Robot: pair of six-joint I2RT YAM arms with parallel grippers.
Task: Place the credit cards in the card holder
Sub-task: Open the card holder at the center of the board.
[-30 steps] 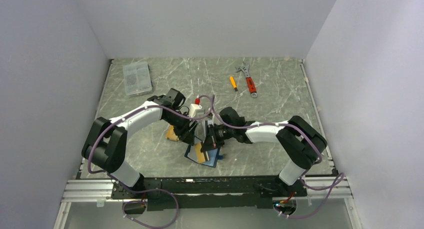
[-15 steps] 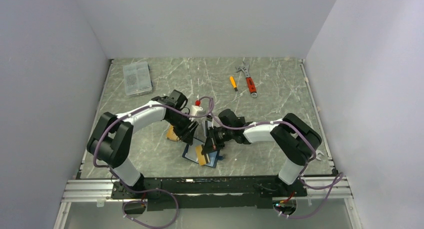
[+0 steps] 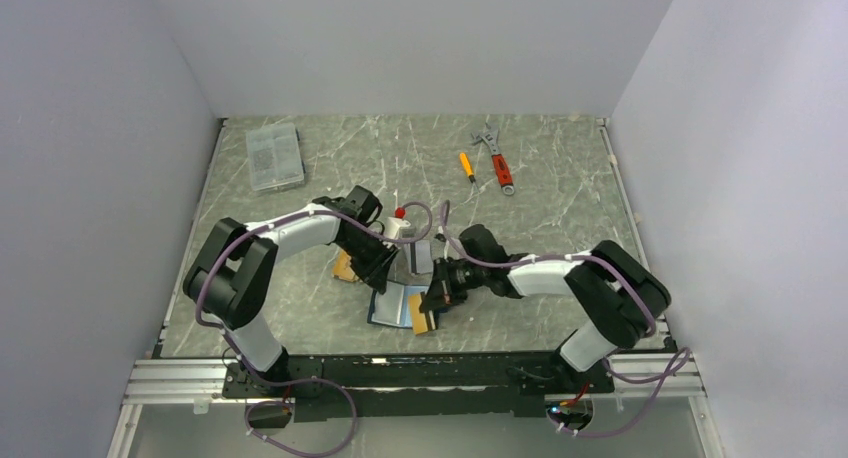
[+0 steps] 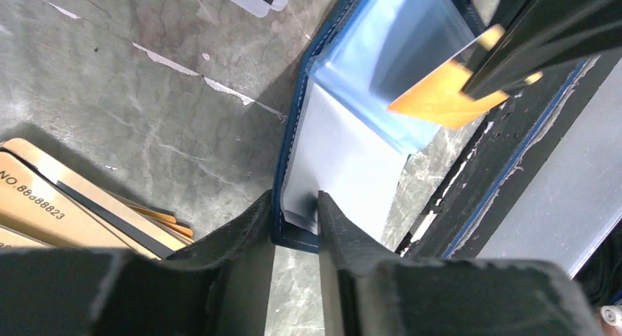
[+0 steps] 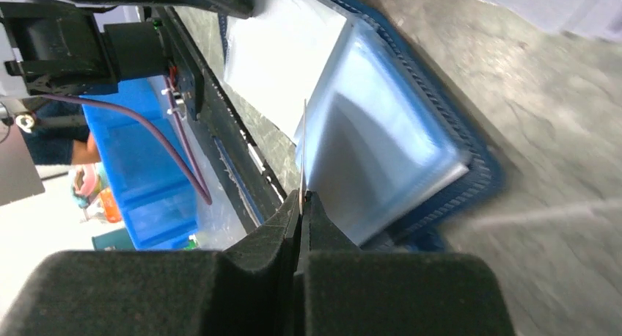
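The navy blue card holder (image 3: pixel 392 305) lies open near the table's front edge, its pale inside up (image 4: pixel 345 152). My left gripper (image 3: pixel 380 276) is shut on the holder's edge (image 4: pixel 295 204). My right gripper (image 3: pixel 433 300) is shut on an orange-tan credit card (image 3: pixel 422 321) and holds it on edge over the holder's clear pocket (image 5: pixel 381 145). The card shows flat in the left wrist view (image 4: pixel 440 94) and edge-on in the right wrist view (image 5: pixel 303 149). More orange cards (image 3: pixel 345 268) lie in a pile to the left (image 4: pixel 51 204). A white-grey card (image 3: pixel 422 256) lies behind.
A clear plastic box (image 3: pixel 274 156) sits at the back left. A wrench (image 3: pixel 497 160) and an orange screwdriver (image 3: pixel 466 166) lie at the back right. A small white bottle with a red cap (image 3: pixel 398 223) stands behind the left gripper.
My right gripper has moved the orange card to the right and slightly toward the front, over the holder's near right part. My left gripper came down and closed on the holder's edge.
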